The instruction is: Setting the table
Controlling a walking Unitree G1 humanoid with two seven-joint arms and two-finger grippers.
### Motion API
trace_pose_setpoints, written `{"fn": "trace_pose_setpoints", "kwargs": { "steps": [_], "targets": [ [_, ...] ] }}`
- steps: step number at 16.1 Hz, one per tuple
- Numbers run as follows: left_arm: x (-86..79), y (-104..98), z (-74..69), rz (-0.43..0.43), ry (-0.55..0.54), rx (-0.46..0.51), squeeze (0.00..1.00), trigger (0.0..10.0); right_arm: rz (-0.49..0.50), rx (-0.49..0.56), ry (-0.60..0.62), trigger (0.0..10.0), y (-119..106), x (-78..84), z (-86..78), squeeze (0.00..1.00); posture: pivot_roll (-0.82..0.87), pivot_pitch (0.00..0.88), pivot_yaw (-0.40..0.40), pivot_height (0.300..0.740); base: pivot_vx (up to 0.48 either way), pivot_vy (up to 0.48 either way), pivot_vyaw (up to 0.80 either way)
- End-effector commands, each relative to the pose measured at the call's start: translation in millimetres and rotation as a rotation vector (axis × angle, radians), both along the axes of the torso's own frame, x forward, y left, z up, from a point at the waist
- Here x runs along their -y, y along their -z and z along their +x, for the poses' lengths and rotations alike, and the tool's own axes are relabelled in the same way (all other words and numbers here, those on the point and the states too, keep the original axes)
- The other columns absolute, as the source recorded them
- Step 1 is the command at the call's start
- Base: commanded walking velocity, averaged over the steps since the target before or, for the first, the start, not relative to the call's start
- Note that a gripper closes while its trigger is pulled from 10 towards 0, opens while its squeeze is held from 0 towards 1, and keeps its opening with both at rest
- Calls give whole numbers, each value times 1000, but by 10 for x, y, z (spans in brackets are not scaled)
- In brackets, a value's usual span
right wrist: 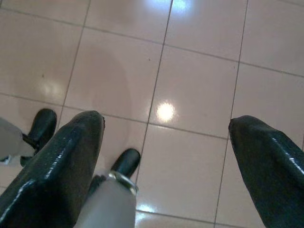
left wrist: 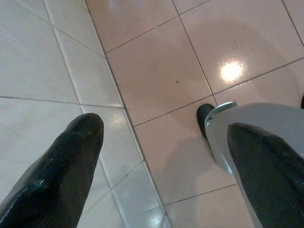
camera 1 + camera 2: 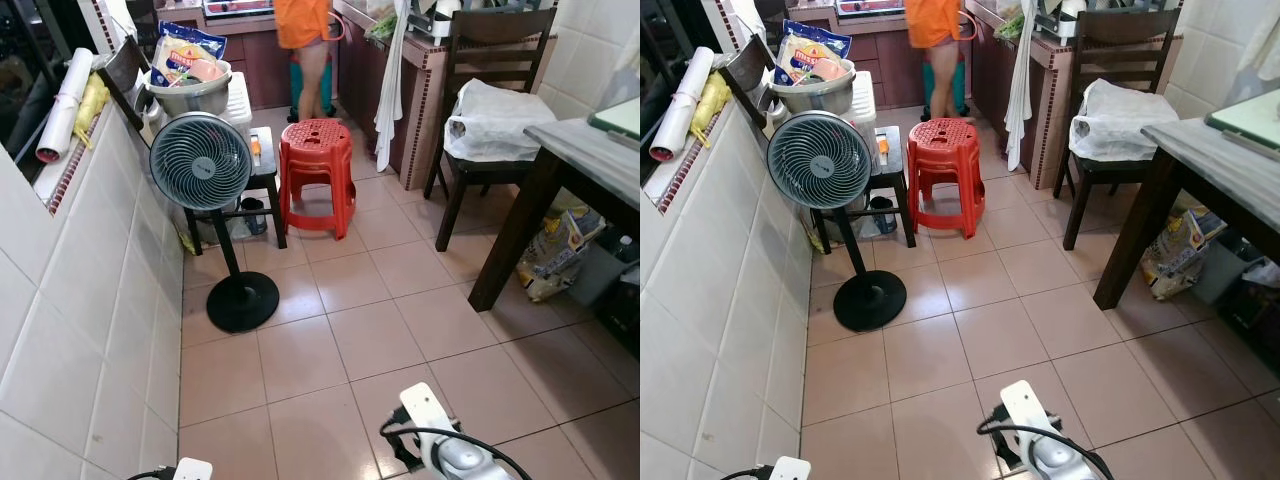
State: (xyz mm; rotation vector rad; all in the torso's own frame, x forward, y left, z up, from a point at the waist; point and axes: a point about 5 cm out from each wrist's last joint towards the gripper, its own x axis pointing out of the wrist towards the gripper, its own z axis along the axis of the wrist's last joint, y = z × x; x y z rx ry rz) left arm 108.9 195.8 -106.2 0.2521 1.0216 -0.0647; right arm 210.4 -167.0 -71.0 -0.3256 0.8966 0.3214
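Both arms hang low at the robot's sides. The left hand (image 2: 161,161) points down, its two black fingers (image 2: 57,175) spread wide with nothing between them. The right hand (image 1: 164,164) points down too, its fingers (image 1: 57,171) just as far apart and empty. The right arm (image 3: 450,455) shows near, silver, with a black cable looped over it.

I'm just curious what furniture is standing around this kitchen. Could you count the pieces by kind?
Red plastic stools, stacked, too close to separate: at least 1
Dark wooden chairs: at least 2
Dark-legged table: 1
Small black side table: 1
Pedestal fan: 1
Total: at least 6
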Motion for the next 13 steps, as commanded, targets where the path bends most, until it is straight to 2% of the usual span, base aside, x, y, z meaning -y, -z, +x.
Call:
{"fn": "trace_pose_setpoints", "kwargs": {
  "steps": [1,2,4,6,10,12,13],
  "targets": [
    [4,50,-168,1,36,-68,0,10000,-18,-11,-9,10000,22,22,-41,0,-28,0,53,740,0,0,800],
    [-15,54,-197,5,37,-75,0,10000,-33,-18,-12,10000,37,39,-69,0,-25,0,50,740,0,0,800],
    [84,39,-65,-7,37,-48,0,10000,-26,-14,-16,10000,36,15,-66,0,-25,0,47,740,0,0,800],
    [98,39,-55,-4,38,-48,0,10000,-24,-10,-32,10000,22,-22,-34,0,-24,0,43,740,0,0,797],
    [106,37,-37,0,26,-47,0,10000,-26,-9,-54,10000,9,-91,2,0,-5,0,22,740,0,0,0],
    [10,18,-10,-1,-117,-19,0,10000,30,-31,75,10000,18,-66,-3,0,8,0,8,740,0,0,0],
    [-12,13,-4,-4,-148,-13,0,10000,41,-34,102,10000,17,-58,1,0,8,0,8,740,0,0,0]
  ]
}}
